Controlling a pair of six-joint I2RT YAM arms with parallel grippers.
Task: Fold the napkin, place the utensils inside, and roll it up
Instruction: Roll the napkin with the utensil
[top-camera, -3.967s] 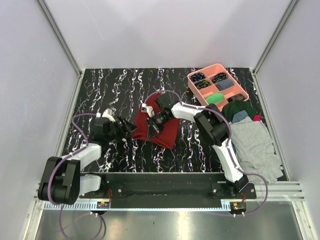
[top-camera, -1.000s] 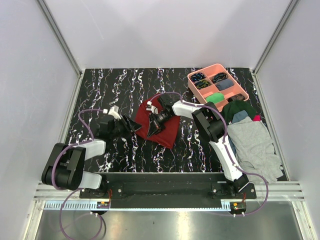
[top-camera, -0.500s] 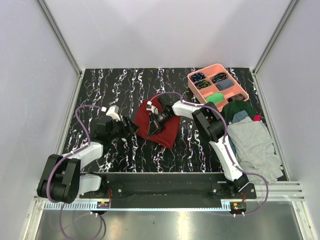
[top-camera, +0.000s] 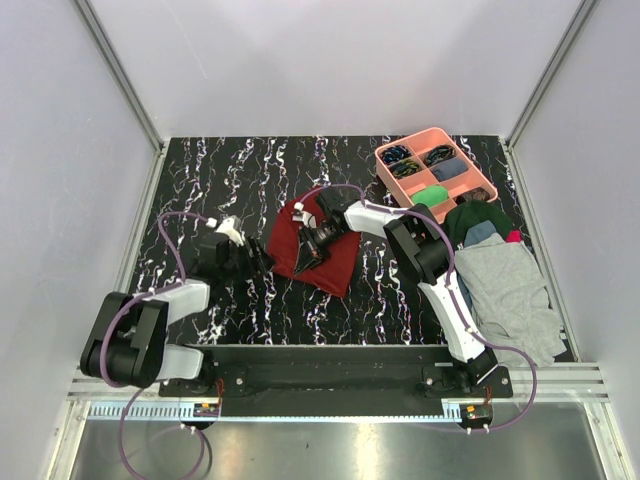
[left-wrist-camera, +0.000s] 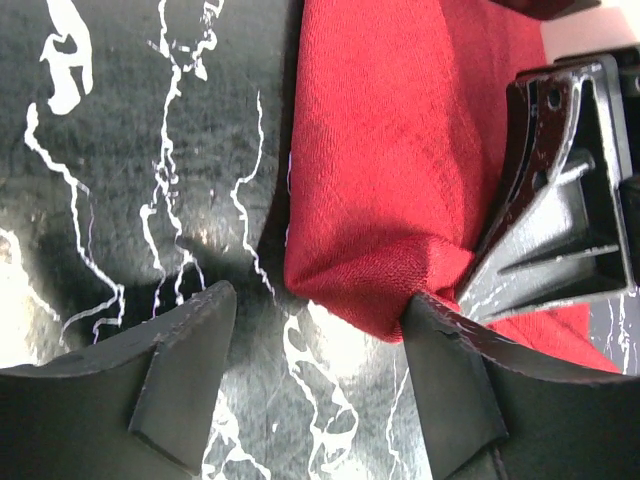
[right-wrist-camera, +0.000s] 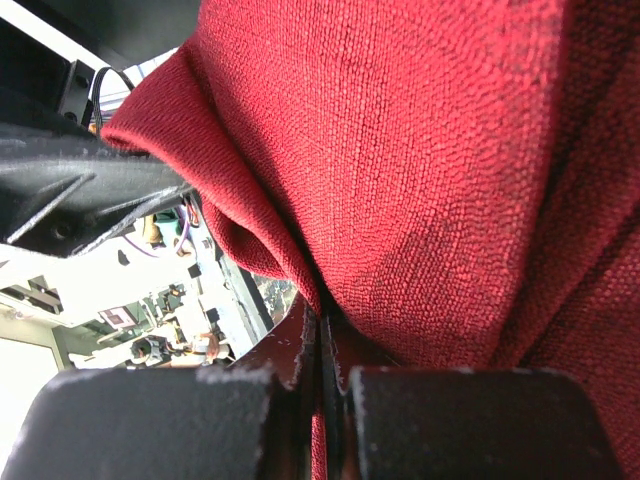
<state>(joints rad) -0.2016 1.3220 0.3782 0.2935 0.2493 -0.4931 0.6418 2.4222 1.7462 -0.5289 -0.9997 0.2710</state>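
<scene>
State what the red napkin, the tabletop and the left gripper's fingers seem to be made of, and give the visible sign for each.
Napkin: woven cloth, matte; the weave shows and it folds softly.
Tabletop: hard, glossy black with white veins, marble-look; stone or printed laminate, cannot tell.
Fingers of the left gripper: rigid matte black, probably plastic; edges look slightly rough.

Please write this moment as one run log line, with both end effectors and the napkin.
left end effector: open, at napkin corner | right end effector: shut on napkin fold | utensils: not seen
</scene>
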